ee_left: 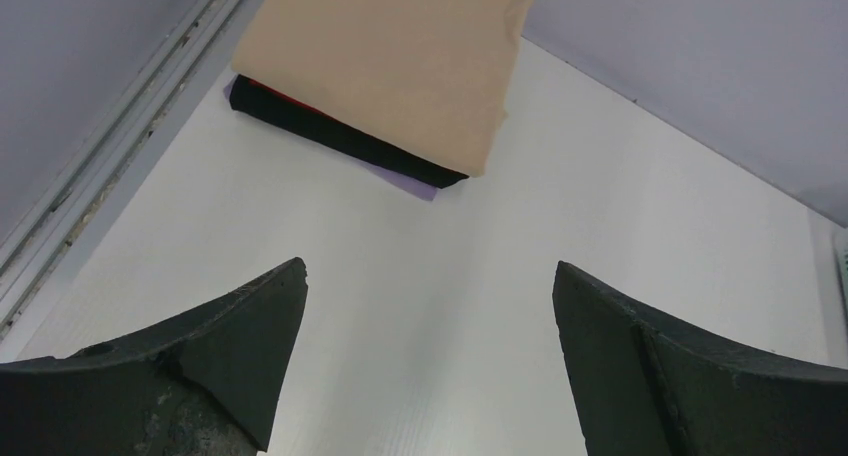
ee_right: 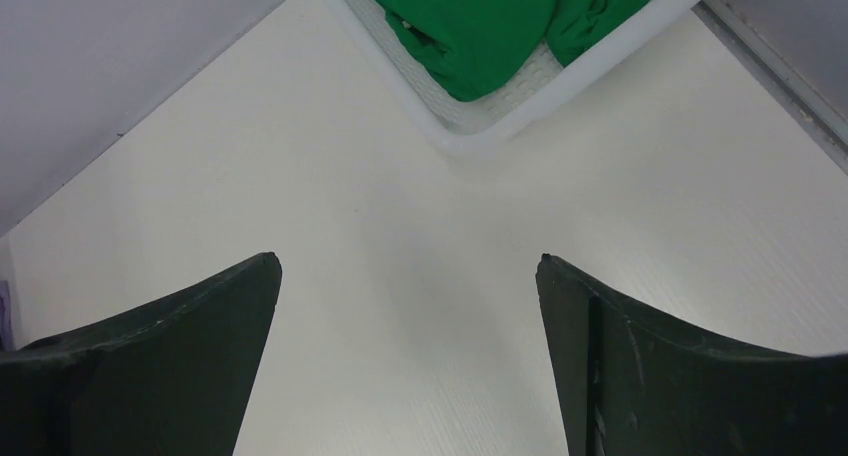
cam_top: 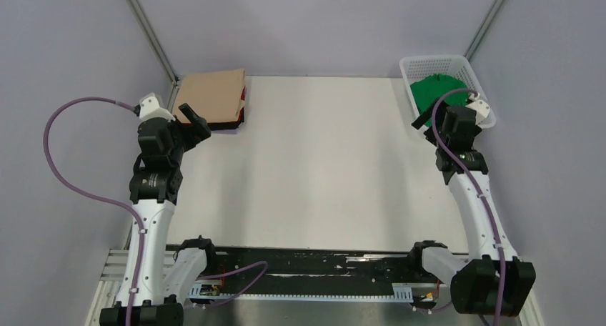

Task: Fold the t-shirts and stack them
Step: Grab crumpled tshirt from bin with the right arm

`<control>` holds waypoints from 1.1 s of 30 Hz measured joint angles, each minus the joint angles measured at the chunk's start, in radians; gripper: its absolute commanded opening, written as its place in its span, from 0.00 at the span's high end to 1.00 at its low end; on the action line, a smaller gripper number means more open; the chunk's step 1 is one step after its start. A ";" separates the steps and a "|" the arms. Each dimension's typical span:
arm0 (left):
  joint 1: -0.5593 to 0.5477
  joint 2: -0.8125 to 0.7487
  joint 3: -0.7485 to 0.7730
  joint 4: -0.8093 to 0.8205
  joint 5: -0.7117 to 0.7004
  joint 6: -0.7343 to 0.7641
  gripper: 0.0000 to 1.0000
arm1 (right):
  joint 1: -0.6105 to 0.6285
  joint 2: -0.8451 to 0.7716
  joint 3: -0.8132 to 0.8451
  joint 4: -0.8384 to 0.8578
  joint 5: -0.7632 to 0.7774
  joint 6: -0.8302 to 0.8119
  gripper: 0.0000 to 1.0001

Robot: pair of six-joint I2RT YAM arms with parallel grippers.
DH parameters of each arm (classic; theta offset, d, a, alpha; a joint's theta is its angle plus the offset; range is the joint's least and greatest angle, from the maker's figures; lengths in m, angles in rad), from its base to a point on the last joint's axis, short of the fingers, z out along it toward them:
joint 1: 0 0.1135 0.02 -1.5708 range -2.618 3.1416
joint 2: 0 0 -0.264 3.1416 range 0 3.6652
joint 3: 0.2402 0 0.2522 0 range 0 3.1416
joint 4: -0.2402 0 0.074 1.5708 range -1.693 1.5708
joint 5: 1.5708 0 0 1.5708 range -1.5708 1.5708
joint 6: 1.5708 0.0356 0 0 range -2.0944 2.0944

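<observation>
Green t-shirt (cam_top: pixel 434 90) bunched in white basket (cam_top: pixel 429 60), table 1 o'clock. Tan t-shirt (cam_top: pixel 212 94) tops folded stack at 11 o'clock. Left wrist cam adds black t-shirt (ee_left: pixel 340 136) beneath, red sliver (ee_left: pixel 285 94), purple edge (ee_left: pixel 415 184). Left gripper (ee_left: pixel 430 276) and right gripper (ee_right: pixel 410 266) both spread wide, empty.
</observation>
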 measured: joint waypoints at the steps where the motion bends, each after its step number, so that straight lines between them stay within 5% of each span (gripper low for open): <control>1: 0.000 0.002 -0.005 0.005 -0.001 0.002 0.00 | 0.000 0.035 0.027 -0.003 0.002 -0.012 0.00; 9: 0.000 0.044 -0.012 0.023 -0.017 0.016 0.00 | -0.028 0.412 0.390 0.014 0.073 -0.100 0.00; 24: 0.000 0.121 -0.012 0.021 -0.092 0.027 0.00 | -0.258 1.345 1.187 0.032 -0.074 -0.109 0.03; 26: 0.000 0.146 -0.012 0.018 -0.094 0.027 0.00 | -0.257 1.428 1.251 0.030 -0.095 -0.118 0.11; 28: 0.000 0.169 -0.011 0.014 -0.095 0.027 0.00 | -0.256 1.501 1.299 0.030 -0.125 -0.123 0.30; 31: 0.000 0.187 -0.011 0.006 -0.096 0.026 0.00 | -0.256 1.551 1.326 0.029 -0.148 -0.130 0.95; 33: 0.000 0.186 -0.011 0.000 -0.099 0.026 0.00 | -0.256 1.558 1.355 0.026 -0.162 -0.130 1.00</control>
